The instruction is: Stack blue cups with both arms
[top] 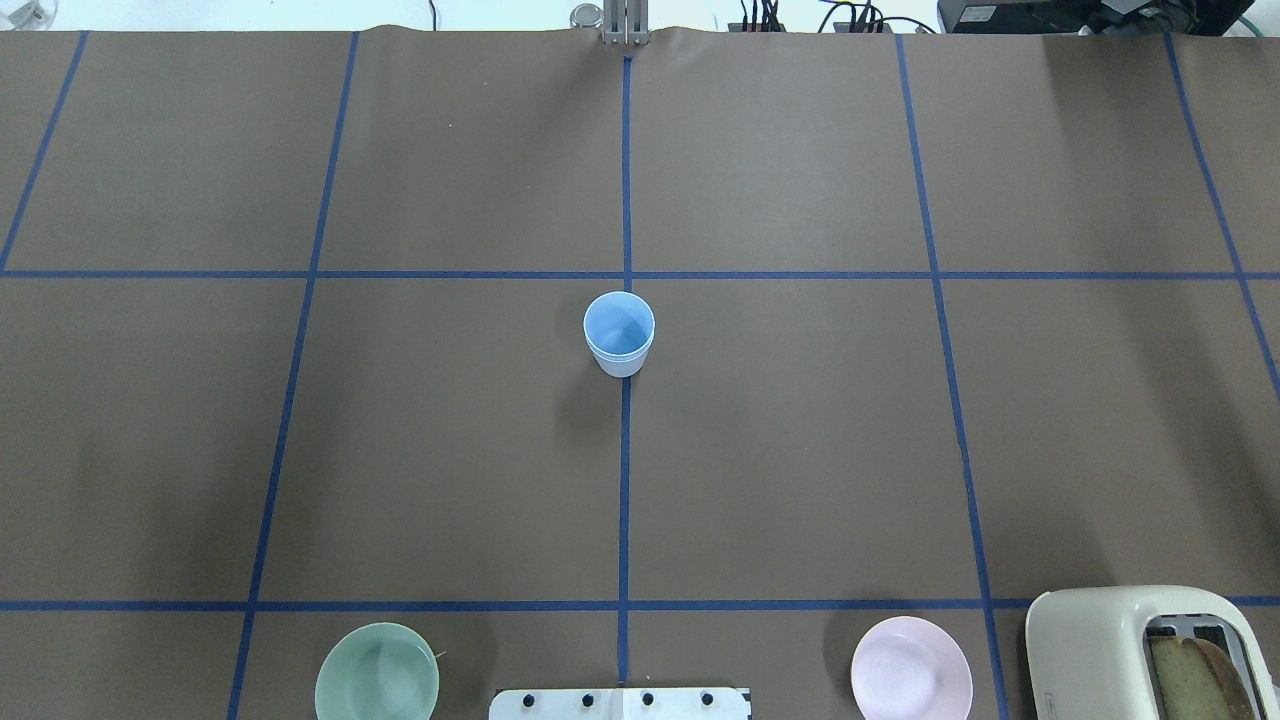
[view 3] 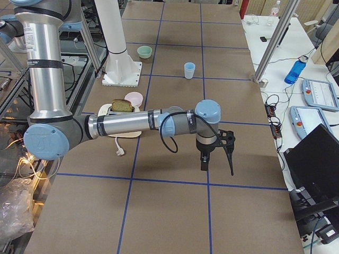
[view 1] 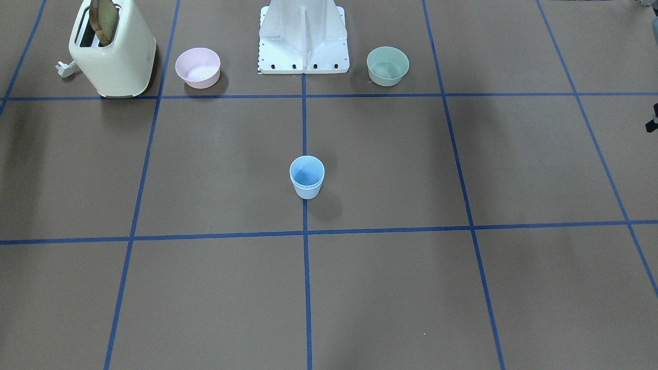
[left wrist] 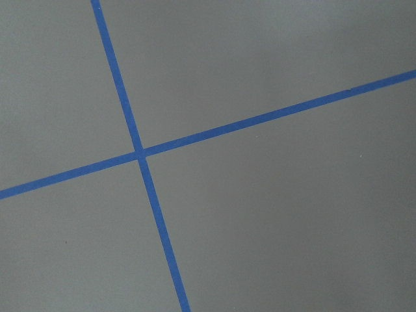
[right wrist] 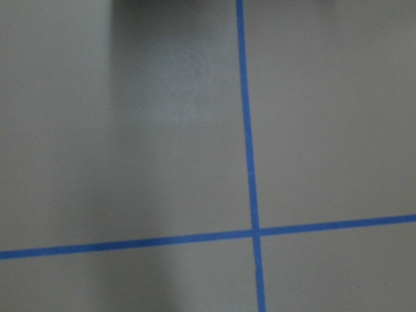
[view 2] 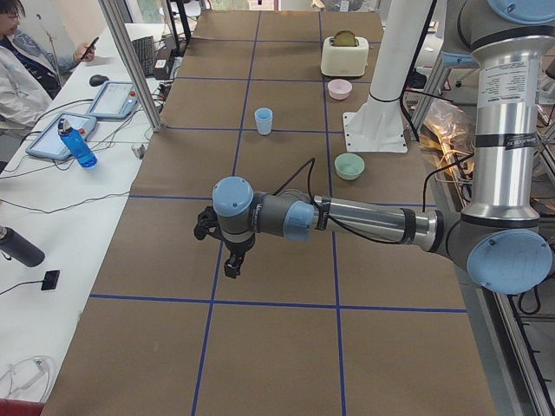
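Observation:
The pale blue cups stand upright at the table's middle on the blue centre line, one nested in the other with a double rim showing; they also show in the overhead view and both side views. My left gripper hangs over the table end far from the cups and shows only in the exterior left view and, barely, at the front view's right edge. My right gripper hangs over the opposite end and shows only in the exterior right view. Both are open. Both wrist views show only brown paper and blue tape.
A pink bowl, a mint-green bowl and the white pedestal stand along the robot's side. A cream toaster holds toast. A person sits at a side desk with a blue bottle.

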`<action>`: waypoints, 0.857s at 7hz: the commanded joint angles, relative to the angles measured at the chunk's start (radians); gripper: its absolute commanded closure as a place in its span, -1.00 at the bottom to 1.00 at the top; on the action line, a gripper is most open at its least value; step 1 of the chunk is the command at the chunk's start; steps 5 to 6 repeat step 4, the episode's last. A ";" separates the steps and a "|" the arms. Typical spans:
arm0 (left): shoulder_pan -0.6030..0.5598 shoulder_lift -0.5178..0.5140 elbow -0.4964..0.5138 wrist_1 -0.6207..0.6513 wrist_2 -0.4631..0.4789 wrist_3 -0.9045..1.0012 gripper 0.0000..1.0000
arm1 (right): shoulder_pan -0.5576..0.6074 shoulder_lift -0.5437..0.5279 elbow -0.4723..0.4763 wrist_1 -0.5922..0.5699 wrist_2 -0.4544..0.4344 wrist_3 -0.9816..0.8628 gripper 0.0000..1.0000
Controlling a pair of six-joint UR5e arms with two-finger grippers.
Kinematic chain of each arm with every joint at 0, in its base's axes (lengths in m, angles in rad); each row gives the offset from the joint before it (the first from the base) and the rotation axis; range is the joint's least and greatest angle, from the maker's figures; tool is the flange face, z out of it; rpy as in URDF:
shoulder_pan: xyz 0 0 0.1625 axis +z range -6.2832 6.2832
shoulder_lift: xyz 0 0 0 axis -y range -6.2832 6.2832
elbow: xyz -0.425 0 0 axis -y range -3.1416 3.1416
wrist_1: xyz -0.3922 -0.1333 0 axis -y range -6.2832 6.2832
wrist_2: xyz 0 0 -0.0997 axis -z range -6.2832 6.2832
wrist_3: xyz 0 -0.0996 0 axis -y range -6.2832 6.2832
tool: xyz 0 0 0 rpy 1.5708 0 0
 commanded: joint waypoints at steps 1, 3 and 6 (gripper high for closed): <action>-0.003 0.014 0.000 0.001 0.000 -0.002 -0.98 | 0.013 -0.059 0.015 0.004 0.022 -0.023 -0.99; -0.003 0.027 0.002 0.000 0.002 -0.003 -0.98 | 0.013 -0.095 0.049 0.004 0.033 -0.023 -0.99; -0.003 0.031 0.003 0.000 0.002 -0.003 -0.98 | 0.013 -0.095 0.050 0.006 0.034 -0.023 -1.00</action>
